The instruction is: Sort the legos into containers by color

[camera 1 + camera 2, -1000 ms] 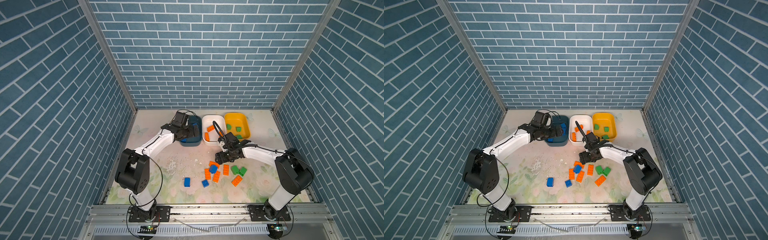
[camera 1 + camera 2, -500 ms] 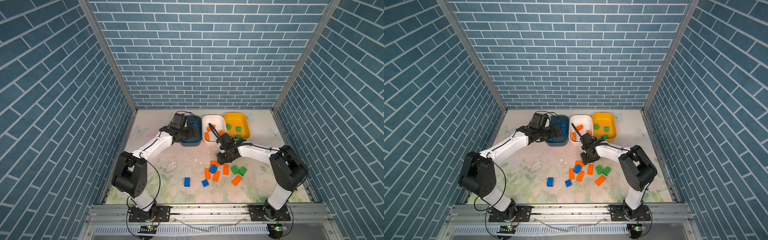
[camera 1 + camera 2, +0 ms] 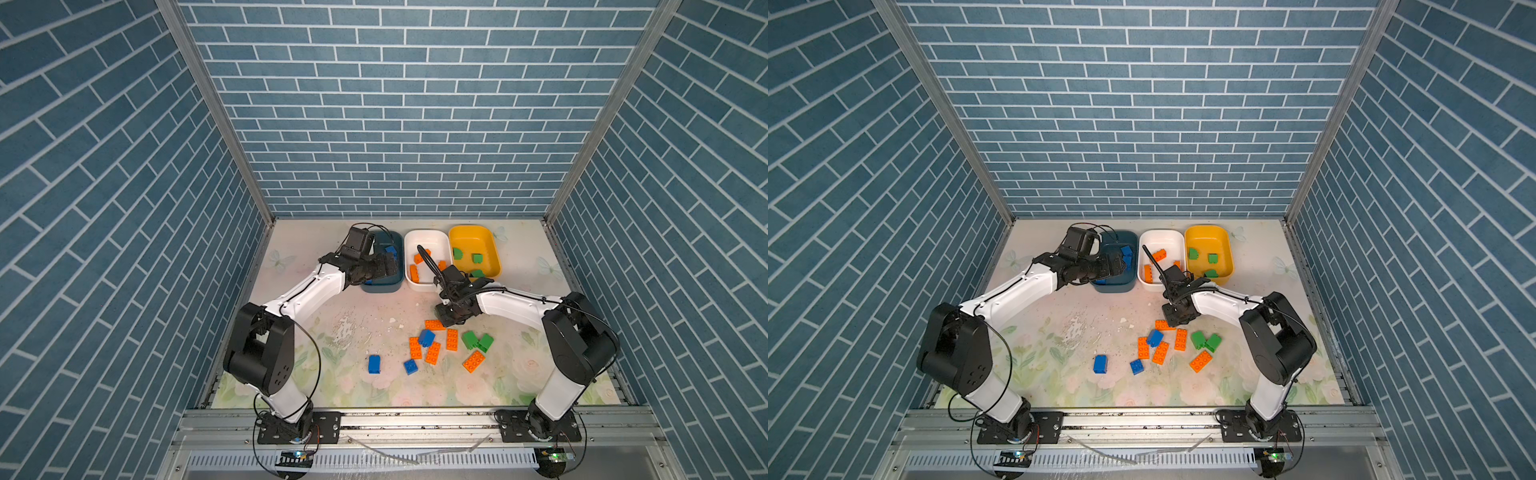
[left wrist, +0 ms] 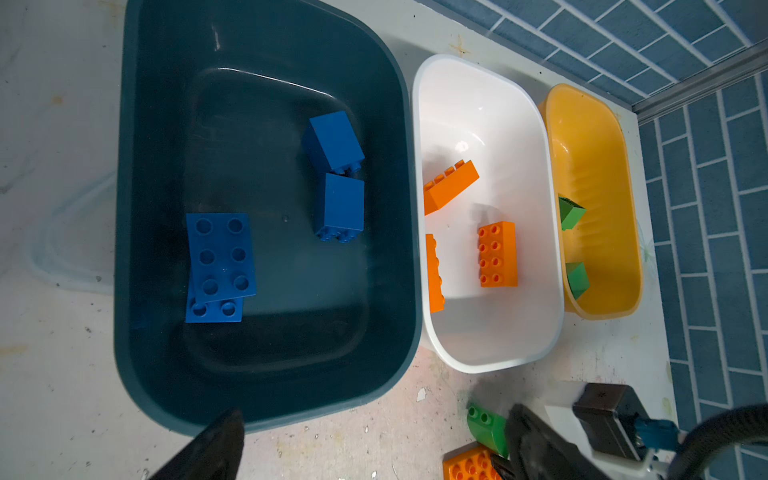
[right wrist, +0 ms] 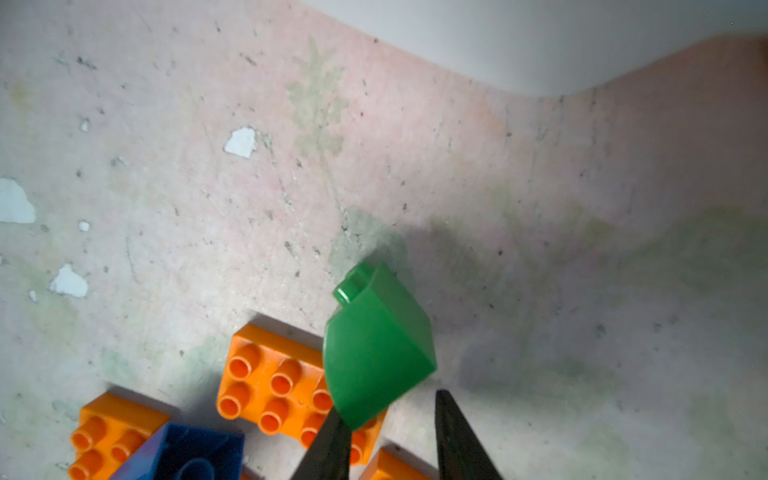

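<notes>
Green brick [image 5: 376, 349]: expect it to be light, rigid and slippery on its slope (grip the flat sides). It leans on an orange brick [image 5: 270, 386] near the middle of the table [image 5: 540, 187], at the tips of the right gripper [image 5: 386, 403]. Those jaws stand narrowly apart; a pinch cannot be told. Left gripper [image 4: 374, 415], jaws spread, hovers over the teal tub [image 4: 158, 166], which holds blue bricks [image 4: 220, 257]. White tub [image 4: 478, 104]: orange. Yellow tub [image 4: 590, 145]: green.

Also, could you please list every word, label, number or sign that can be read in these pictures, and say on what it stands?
No text can be read here.
The legos and the containers: no print shows; any mark on the studs is too small to read.
The small boards at the very front: only green lights show, and any print is too small.
</notes>
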`<control>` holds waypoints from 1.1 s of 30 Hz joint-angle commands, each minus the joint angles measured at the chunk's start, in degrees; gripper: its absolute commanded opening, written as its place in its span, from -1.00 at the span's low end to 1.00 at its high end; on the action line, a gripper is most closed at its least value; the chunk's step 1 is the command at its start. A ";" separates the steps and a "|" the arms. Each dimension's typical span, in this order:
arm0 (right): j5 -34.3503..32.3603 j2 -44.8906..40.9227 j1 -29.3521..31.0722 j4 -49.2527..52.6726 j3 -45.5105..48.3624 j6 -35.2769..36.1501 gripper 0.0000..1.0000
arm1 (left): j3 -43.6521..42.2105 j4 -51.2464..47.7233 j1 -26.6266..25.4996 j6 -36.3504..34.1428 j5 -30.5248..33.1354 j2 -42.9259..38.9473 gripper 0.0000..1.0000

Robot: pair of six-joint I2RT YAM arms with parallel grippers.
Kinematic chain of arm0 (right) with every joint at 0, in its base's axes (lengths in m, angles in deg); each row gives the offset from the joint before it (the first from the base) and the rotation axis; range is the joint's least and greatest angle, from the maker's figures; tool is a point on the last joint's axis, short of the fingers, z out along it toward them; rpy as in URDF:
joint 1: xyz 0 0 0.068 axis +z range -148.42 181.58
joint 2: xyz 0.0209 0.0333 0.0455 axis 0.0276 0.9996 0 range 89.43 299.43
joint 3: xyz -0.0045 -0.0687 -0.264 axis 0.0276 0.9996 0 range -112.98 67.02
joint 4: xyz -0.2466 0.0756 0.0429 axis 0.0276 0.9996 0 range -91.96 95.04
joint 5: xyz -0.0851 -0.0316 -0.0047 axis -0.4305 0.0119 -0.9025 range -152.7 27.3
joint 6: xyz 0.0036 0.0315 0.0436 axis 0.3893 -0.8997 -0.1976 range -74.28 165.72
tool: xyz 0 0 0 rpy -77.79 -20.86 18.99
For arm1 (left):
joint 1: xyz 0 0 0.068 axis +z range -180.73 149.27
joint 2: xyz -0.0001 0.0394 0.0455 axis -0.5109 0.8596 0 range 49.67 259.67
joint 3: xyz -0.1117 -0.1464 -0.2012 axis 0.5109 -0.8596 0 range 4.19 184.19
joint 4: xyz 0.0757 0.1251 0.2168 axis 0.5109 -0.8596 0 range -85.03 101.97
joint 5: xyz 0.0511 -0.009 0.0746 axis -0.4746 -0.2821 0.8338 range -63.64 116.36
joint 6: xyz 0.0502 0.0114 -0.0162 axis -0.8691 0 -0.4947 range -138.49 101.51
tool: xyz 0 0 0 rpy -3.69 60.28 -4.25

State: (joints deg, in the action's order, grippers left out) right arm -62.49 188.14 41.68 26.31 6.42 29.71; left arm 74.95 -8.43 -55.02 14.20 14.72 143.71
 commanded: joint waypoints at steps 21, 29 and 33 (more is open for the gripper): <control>7.60 3.38 1.42 3.23 -3.78 11.86 0.59 | -0.31 -0.87 -0.20 -0.34 1.16 1.10 0.99; 7.59 3.94 2.02 0.35 -4.19 -10.64 0.98 | -1.15 -0.38 -0.22 -0.08 1.04 1.52 0.99; 1.49 5.59 4.11 4.45 -6.52 -14.66 0.95 | -0.80 -0.43 -0.23 -0.08 0.85 2.08 0.99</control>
State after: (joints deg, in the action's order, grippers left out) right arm -56.85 192.08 44.08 27.36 3.32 22.68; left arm 74.53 -8.67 -55.08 14.18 15.14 144.84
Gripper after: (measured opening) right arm 0.977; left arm 0.993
